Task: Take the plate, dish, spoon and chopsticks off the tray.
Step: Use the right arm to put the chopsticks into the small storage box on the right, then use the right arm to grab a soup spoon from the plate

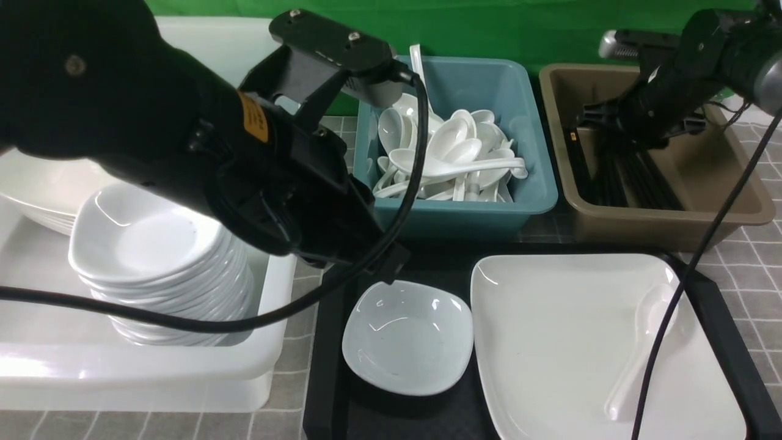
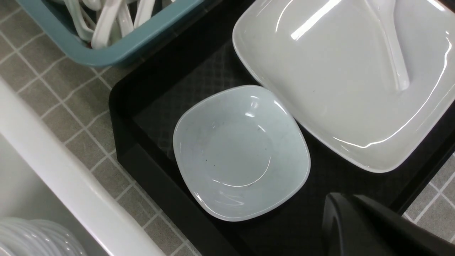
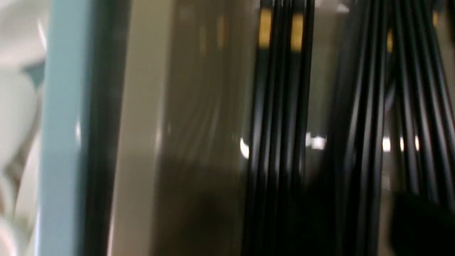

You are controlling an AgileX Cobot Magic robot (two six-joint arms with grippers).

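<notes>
The black tray [image 1: 324,366] [image 2: 122,106] carries the large white plate [image 1: 568,342] [image 2: 337,89] and, left of it, the small bluish dish [image 1: 406,336] [image 2: 240,153]. The white spoon [image 1: 654,308] [image 2: 392,53] lies on the plate. My left gripper [image 1: 391,269] [image 2: 341,204] hovers at the dish's far-left rim, shut and holding nothing. Over the brown bin [image 1: 641,229], my right gripper [image 1: 595,122] reaches down among black chopsticks [image 1: 635,177] [image 3: 280,106]. Blur and dark sticks hide its jaws. No chopsticks lie on the tray.
A teal bin [image 1: 464,217] full of white spoons stands behind the tray. To the left, a white tub [image 1: 153,379] holds a stack of dishes [image 1: 159,256] and stacked plates [image 1: 36,189]. The right arm's cable [image 1: 702,244] hangs across the plate.
</notes>
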